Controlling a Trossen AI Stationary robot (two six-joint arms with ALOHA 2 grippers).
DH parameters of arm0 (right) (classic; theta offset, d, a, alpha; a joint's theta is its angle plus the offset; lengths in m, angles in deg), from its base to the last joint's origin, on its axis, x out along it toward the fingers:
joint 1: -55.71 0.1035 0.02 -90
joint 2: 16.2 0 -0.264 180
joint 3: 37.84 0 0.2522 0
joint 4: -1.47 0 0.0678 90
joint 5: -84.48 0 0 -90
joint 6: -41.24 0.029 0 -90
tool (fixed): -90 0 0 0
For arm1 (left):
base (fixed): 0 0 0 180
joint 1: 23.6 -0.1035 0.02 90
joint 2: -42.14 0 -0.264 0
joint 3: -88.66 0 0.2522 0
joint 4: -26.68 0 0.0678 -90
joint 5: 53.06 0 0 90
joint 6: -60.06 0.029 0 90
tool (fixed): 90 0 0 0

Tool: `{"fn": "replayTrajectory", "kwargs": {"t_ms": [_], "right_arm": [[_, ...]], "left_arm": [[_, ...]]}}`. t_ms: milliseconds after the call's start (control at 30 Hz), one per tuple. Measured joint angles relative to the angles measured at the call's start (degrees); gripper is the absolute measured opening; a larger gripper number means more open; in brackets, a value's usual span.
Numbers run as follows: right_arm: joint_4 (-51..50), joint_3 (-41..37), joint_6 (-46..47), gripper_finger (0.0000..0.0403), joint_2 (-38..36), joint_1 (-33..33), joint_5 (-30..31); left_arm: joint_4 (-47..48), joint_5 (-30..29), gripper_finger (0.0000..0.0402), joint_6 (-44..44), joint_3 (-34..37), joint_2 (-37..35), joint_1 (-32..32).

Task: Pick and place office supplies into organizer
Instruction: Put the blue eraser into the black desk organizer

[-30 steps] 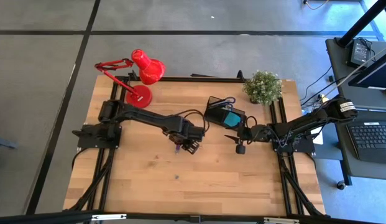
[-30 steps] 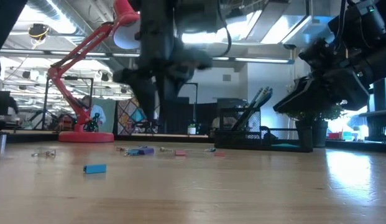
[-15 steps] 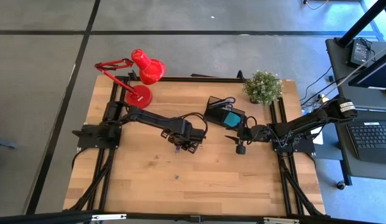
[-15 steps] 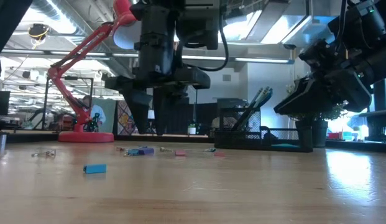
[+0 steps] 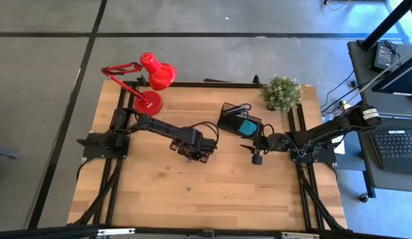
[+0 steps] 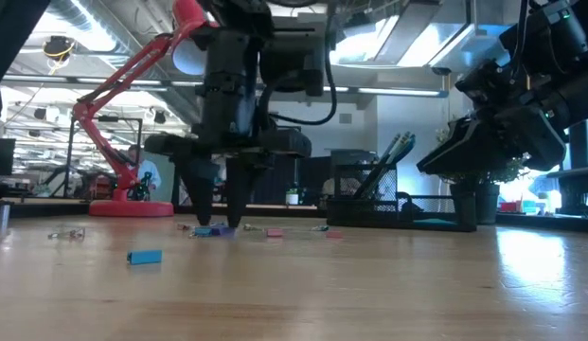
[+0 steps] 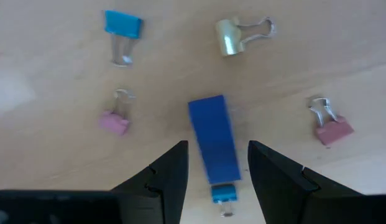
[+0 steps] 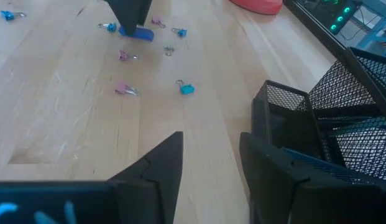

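— Where is the left gripper (image 6: 216,225)?

— Low over the middle of the pale wooden tabletop (image 5: 212,192), pointing straight down. Its dark fingers (image 7: 171,171) stand apart, one on each side of a small blue wedge-shaped block (image 7: 212,137) lying flat on the wood. In the left wrist view there is a sliver of bare wood between the block and each finger, so nothing is gripped.

— What lies around the block?

— Little binder clips: two blue clips (image 7: 122,25), a pale yellow clip (image 7: 230,37) and two pink clips (image 7: 114,121) (image 7: 332,129), all loose and apart from the block except one blue clip right against its end. (In the low view a separate small blue piece (image 6: 144,257) lies nearer the camera, to the left.)

— And the organizer?

— The black mesh desk organizer (image 5: 235,119) sits at the far right of centre, with a teal square pad (image 5: 246,126) in it and pens or pencils (image 6: 393,152) leaning up out of one compartment; which compartment I cannot tell.

— The right gripper (image 5: 257,151)?

— It hangs above the tabletop just near the organizer, well apart from the clips. Its fingers (image 8: 161,168) are parted with nothing between them.

— Anything else?

— A red desk lamp (image 5: 149,79) at the far left and a small potted green plant (image 5: 280,93) at the far right.
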Motion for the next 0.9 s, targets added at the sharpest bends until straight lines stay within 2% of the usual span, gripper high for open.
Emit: {"fn": "replayTrajectory", "kwargs": {"t_ms": [267,433,533,900], "right_arm": [[0.0,0.0,0.0,0.0162,0.0,0.0,0.0],[-0.02,0.0,0.0,0.0162,0.0,0.02,-0.01],[-0.04,0.0,-0.02,0.0162,0.0,0.02,-0.01],[-0.09,-0.02,-1.11,0.0162,0.0,0.0,-0.01]], "left_arm": [[-2.84,2.57,0.0159,0.32,3.19,-0.39,-1.27],[-2.42,3.38,0.0159,3.59,2.32,-0.17,-1.88],[-2.44,3.08,0.0159,6.68,1.53,0.04,-1.81],[-4.92,0.7,0.0159,5.67,1.63,0.02,-1.59]]}}
